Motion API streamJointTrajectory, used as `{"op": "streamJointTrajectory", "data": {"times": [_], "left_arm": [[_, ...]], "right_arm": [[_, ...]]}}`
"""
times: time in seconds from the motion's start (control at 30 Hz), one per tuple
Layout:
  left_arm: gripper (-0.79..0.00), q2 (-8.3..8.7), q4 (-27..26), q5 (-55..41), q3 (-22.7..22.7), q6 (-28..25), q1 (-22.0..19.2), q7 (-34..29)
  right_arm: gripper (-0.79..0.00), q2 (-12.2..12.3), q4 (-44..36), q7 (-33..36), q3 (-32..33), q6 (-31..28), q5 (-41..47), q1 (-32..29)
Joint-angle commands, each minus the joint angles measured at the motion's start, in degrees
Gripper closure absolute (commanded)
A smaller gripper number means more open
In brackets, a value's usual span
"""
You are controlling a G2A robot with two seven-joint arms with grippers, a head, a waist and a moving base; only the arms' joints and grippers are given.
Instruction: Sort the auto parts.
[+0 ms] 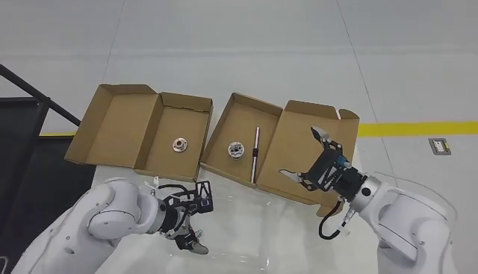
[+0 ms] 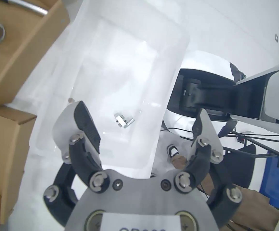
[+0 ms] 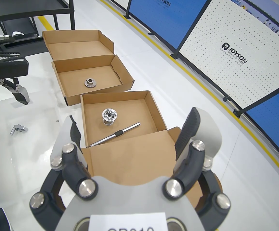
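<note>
Top view: left pincer (image 1: 200, 220) agape over tray (image 2: 175, 49), right pincer (image 1: 302, 153) agape over box flap (image 1: 293, 128).

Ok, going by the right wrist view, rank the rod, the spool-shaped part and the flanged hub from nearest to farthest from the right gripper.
1. The rod, at the front of the near box, closest to the right gripper.
2. The spool-shaped part, just behind the rod, same box.
3. The flanged hub, alone in the farther box.
</note>
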Motion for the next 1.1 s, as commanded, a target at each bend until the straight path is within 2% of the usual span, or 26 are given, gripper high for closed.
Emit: {"op": "streamJointTrajectory", "data": {"times": [0.0, 0.2, 0.4, 0.53, 0.63, 0.83, 1.07], "left_arm": [[-0.785, -0.01, 0.0, 0.1, 0.0, -1.3, 0.0, 1.5], [-0.785, -0.07, -0.1, 0.8, 0.8, -1.7, 0.7, 1.9], [-0.785, -1.33, 0.8, 10.0, 4.4, 10.6, -0.1, -0.2], [-0.785, -2.88, 1.4, 13.1, 8.0, 18.5, -1.4, -1.7], [-0.785, -4.20, 1.9, 14.6, 10.8, 22.0, -2.6, -3.1], [-0.785, -7.12, 5.1, 15.8, 16.1, 26.8, -5.6, -6.0], [-0.785, -7.28, 5.3, 15.6, 16.3, 27.1, -5.7, -6.1]], "right_arm": [[-0.785, 0.0, 0.0, 0.0, 0.0, 0.0, 0.0, 0.0], [-0.785, 0.0, 0.0, 0.0, 0.0, 0.0, 0.0, 0.0], [-0.785, 0.0, 0.0, 0.0, 0.0, 0.0, 0.0, 0.0], [-0.785, 0.0, 0.0, 0.0, 0.0, 0.0, 0.0, 0.0], [-0.785, 0.0, 0.0, 0.0, 0.0, 0.0, 0.0, 0.0], [-0.785, 0.0, 0.0, 0.0, 0.0, 0.0, 0.0, 0.0], [-0.785, 0.0, 0.0, 0.0, 0.0, 0.0, 0.0, 0.0]]}}
